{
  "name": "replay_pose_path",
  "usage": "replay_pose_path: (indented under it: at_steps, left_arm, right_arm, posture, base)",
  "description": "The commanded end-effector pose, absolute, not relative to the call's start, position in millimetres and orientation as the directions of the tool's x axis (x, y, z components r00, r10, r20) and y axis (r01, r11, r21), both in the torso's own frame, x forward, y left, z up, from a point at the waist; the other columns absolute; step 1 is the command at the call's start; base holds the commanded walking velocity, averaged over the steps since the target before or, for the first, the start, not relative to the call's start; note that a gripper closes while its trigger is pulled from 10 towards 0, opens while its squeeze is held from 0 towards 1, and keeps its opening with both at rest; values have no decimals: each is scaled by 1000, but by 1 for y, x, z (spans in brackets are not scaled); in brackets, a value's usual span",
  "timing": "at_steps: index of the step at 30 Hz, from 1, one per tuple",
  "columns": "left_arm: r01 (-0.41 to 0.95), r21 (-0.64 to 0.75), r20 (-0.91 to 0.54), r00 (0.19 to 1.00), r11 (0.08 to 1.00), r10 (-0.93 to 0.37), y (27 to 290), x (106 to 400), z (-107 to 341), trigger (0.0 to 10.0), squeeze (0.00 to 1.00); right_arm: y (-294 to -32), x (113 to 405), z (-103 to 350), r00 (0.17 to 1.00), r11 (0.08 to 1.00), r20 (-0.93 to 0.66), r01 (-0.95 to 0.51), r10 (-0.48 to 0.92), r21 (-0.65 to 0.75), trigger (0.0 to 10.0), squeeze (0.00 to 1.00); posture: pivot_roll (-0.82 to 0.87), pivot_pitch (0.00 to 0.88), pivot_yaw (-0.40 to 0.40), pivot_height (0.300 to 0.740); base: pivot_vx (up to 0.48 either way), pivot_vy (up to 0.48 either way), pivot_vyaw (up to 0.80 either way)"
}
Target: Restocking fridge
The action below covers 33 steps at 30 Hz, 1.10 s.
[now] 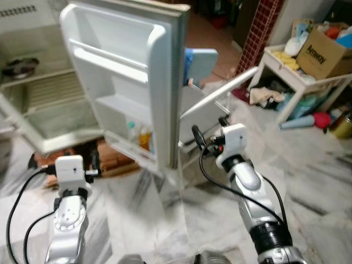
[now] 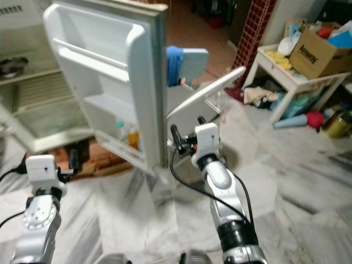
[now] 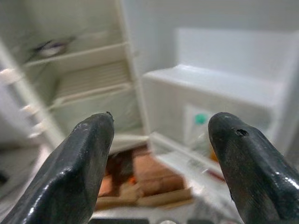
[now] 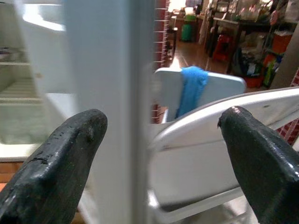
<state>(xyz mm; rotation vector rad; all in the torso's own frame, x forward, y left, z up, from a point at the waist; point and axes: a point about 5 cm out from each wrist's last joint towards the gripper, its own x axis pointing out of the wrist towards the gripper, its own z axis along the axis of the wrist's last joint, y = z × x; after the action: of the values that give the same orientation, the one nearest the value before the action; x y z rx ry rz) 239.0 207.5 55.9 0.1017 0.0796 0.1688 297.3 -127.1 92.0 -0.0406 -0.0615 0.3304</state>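
The fridge door (image 1: 137,82) stands open, its edge beyond the right gripper (image 4: 154,154)'s spread fingers, blurred bottles (image 3: 201,135) ahead of the left gripper (image 3: 159,158)'s parted fingers.

**Lighting OK, motion blur across views**

Even, soft daylight; no harsh shadows. My head views are smeared, worst at the floor (image 1: 308,181) and lower corners. Fridge door (image 1: 132,71) slightly blown out white. My wrist views: fingers sharp-ish, background soft; the door edge (image 4: 110,107) is a blurred band.

The open fridge door (image 2: 104,77) holds bottles (image 2: 127,136) in its lowest shelf, a white chair (image 2: 203,93) just behind.
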Motion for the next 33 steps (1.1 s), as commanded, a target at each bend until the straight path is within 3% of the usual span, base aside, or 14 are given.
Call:
replay_pose_path:
  at_steps: [1,6,13,14,17,23,33]
  left_arm:
    - [-165,123,-80,981,979,175,209,236,54,10000,0]
    - [-167,120,-85,980,979,178,209,237,54,10000,0]
    - [-184,103,-127,972,977,197,210,236,49,10000,0]
    - [-132,42,-199,970,990,138,205,233,40,10000,0]
    - [-57,38,-218,974,998,64,196,228,37,10000,0]
    - [-51,29,-258,965,998,57,198,220,34,10000,0]
    - [-6,26,-348,937,1000,15,206,180,22,10000,0]
  right_arm:
    - [-128,299,95,945,947,67,-316,319,-55,10000,0]
    - [-128,299,94,946,948,68,-315,318,-52,10000,0]
    - [-132,301,94,945,946,68,-314,319,-74,10000,0]
    - [-131,302,96,942,939,79,-314,327,-139,10000,0]
    - [-131,302,96,944,944,82,-307,318,-120,10000,0]
    - [-130,304,97,943,944,85,-314,323,-96,10000,0]
    - [-134,320,108,943,947,104,-307,316,-95,10000,0]
  posture:
    - [137,9,-4,740]
    - [139,8,-3,740]
    - [140,7,-1,740]
    - [143,8,-2,740]
    - [148,8,-2,740]
    - [152,9,-2,740]
    - [176,15,-5,740]
  base:
    - [480,0,781]
    - [410,0,555]
    - [0,0,0]
    - [0,0,800]
    - [0,0,800]
    - [0,0,389]
    - [0,0,0]
